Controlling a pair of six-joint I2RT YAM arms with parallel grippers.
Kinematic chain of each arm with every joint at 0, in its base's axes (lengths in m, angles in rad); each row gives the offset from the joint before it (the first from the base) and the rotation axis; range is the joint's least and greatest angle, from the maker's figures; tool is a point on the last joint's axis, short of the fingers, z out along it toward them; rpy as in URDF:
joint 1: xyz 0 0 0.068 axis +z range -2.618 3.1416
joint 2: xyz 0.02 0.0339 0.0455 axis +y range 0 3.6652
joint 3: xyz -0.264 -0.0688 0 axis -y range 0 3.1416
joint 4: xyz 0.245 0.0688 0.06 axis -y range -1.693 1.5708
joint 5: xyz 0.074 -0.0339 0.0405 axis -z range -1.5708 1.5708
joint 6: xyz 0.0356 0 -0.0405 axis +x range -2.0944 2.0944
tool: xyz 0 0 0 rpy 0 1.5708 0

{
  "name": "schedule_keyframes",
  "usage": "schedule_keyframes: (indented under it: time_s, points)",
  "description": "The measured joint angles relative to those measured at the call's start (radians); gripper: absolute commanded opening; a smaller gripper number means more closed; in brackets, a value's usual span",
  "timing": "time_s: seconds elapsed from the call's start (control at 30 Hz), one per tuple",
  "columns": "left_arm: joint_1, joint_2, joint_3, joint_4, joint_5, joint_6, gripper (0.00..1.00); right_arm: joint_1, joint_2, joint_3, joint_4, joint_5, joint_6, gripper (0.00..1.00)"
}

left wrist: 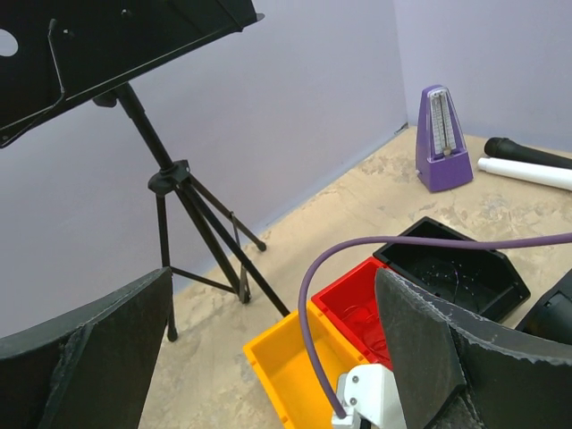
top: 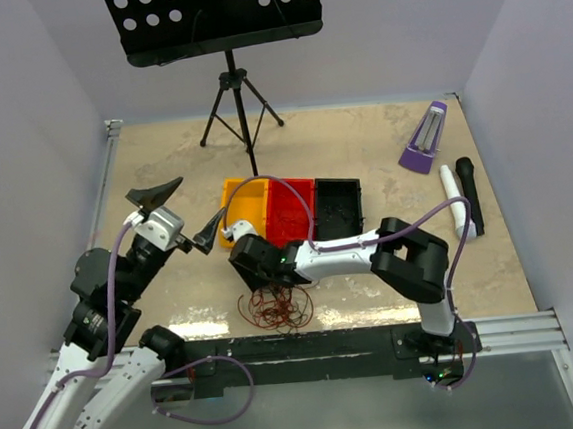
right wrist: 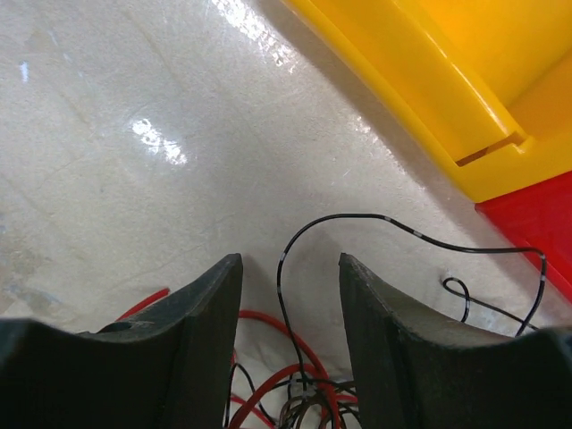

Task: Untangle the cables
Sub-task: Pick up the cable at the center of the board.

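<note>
Cables (top: 275, 308), very thin red and black wires, lie in a loose, loopy clump on the bench (top: 380, 136), close to its near edge and just in front of the yellow bin (top: 245, 203) and the red bin (top: 291, 209). The bench surface is a mottled beige, stone-like and glossy where the light falls.

The right fingers (right wrist: 188, 340), dark and with a rough matte skin, stand partly apart directly over the far side of the clump. In the right wrist view one black wire curves up through the gap between them; it seems to pass free, not pinched. The left fingers (left wrist: 98, 357) are spread wide and grasp nothing (they are raised at the left, well apart from the wires).

The yellow, red and black bin (top: 338, 205) are smooth plastic and stand side by side. Behind them is a music stand (top: 214, 15) with a perforated black desk on a tripod. At the far right are a purple pyramid-shaped metronome (top: 424, 140), whose pale front strip is too small to read, a black microphone (top: 468, 194) and a white tube (top: 454, 200).
</note>
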Motion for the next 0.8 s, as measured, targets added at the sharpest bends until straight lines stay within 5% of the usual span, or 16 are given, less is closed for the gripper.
schedule_keyframes:
  time_s: [0.3, 0.43, 0.8]
  points:
    - [0.0, -0.009, 0.005, -0.007, 0.008, 0.003, 1.0, -0.001, 0.023, 0.005, 0.014, 0.01, -0.017, 0.21]
    - [0.0, -0.023, 0.005, -0.008, 0.025, 0.007, 1.0, -0.001, 0.021, 0.028, 0.01, 0.029, -0.032, 0.0]
    - [0.0, -0.026, 0.01, -0.021, 0.056, 0.012, 1.0, -0.004, -0.285, 0.105, -0.01, 0.144, -0.025, 0.0]
